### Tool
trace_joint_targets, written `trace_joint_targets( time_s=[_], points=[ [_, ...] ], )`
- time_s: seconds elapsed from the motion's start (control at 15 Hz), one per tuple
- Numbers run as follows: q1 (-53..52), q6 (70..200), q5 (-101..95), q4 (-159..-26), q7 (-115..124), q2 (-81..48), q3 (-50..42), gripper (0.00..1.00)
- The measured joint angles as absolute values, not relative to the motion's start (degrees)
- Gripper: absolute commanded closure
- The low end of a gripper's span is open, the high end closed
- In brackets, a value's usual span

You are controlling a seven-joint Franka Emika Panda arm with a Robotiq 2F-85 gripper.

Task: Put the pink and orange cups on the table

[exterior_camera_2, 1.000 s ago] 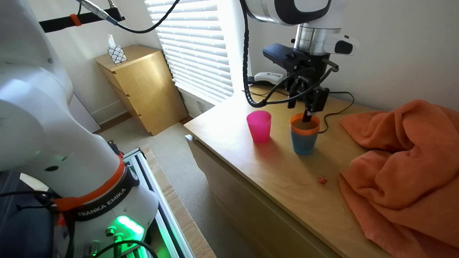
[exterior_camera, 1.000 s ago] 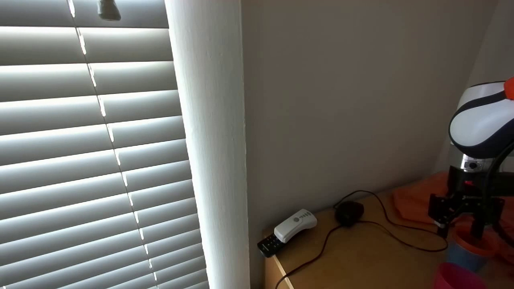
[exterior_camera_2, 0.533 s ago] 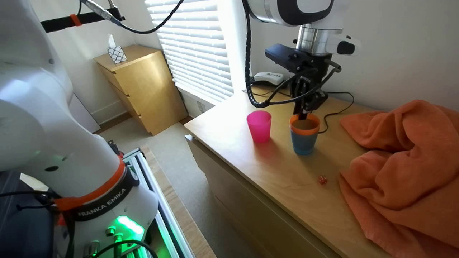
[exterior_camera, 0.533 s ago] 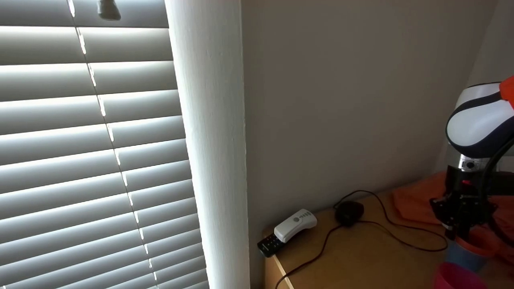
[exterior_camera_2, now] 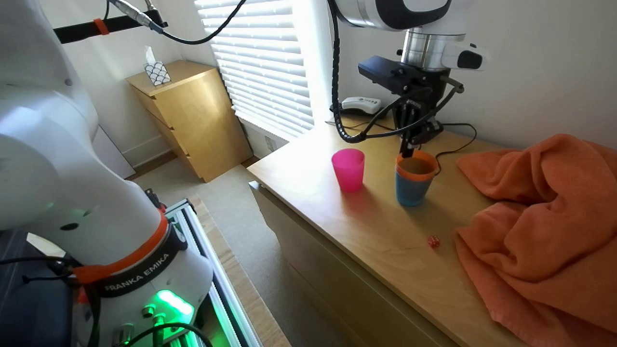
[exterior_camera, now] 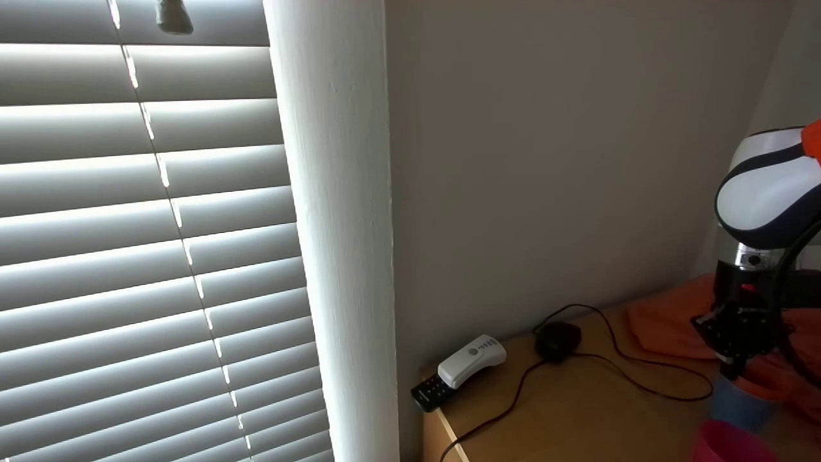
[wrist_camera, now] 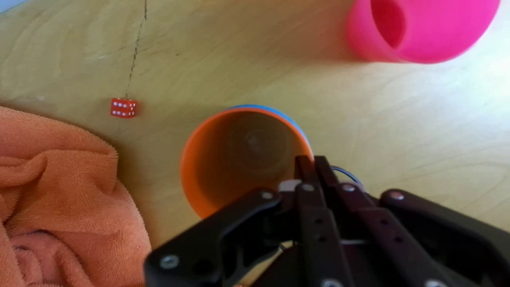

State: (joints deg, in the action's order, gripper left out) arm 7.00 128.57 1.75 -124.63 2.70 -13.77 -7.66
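White arm, orange band, black fingers

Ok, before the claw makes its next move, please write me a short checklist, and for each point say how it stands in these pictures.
1. The claw is closed on the rim of the orange cup: ok.
2. The orange cup is free of the blue cup: not ok, it sits nested inside.
3. The claw grips no part of the blue cup: cannot tell, it hides that spot in the wrist view.
4. The pink cup stands upright on the table: ok.
5. The red die and the orange towel lie apart from the cups: ok, in the wrist view.
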Motion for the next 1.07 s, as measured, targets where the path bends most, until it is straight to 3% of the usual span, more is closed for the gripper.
trace_joint_targets(
  time_s=[1.07],
  points=[
    [6.12, 128.61, -6.22, -124.55, 20.41, -12.01, -9.03, 0.99]
  ],
)
